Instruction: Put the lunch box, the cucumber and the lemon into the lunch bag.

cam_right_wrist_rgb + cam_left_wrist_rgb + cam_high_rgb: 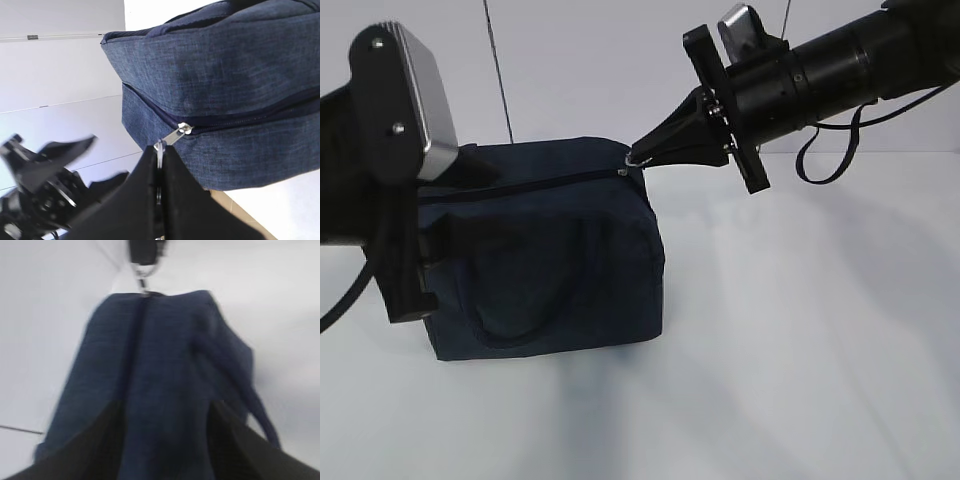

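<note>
The dark navy lunch bag (550,260) stands on the white table, its zipper line running shut along the upper side. My right gripper (645,155) is shut on the metal ring pull (638,157) at the bag's top right corner; the right wrist view shows the ring (159,149) pinched between the closed fingers (145,200). My left gripper (460,190) is at the bag's left end; in the left wrist view its fingers (100,440) stand partly apart with bag fabric (165,365) filling the gap. The lunch box, cucumber and lemon are out of view.
The white table (800,350) stretches to the right and in front of the bag. A loop handle (520,330) hangs on the bag's front face. A cable (820,150) dangles under the right arm.
</note>
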`<state>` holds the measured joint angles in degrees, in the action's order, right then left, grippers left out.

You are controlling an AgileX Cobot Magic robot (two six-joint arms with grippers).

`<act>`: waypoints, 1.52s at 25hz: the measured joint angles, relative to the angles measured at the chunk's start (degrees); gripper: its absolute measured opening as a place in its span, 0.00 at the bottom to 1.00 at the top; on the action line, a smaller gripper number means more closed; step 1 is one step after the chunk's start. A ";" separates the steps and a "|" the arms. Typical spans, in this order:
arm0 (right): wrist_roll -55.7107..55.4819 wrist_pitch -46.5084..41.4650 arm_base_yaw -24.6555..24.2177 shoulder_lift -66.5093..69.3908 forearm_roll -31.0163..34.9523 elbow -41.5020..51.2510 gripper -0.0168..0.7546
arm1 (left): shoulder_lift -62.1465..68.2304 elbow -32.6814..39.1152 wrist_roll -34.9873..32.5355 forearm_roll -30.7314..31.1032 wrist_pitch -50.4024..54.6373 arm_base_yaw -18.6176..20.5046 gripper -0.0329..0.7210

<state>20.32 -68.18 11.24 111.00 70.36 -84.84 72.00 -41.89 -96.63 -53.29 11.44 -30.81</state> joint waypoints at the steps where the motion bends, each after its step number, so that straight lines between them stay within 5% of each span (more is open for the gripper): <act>1: 0.00 0.00 0.00 0.00 0.00 0.00 0.03 | 0.42 0.00 0.00 0.00 1.18 0.00 0.56; 13: 0.00 0.00 0.00 0.00 0.00 0.00 0.03 | 7.75 -2.21 -3.63 0.00 2.47 0.00 0.49; 29: -2.31 0.00 0.00 0.00 3.35 0.00 0.03 | 10.07 -2.30 -3.91 0.92 -6.37 0.00 0.05; 38: -4.80 0.13 0.00 0.58 4.78 0.00 0.03 | 10.39 -2.30 -3.91 1.87 -6.80 0.00 0.04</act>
<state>15.52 -68.05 11.24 111.58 75.14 -84.84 82.39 -44.19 -100.54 -51.42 4.64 -30.81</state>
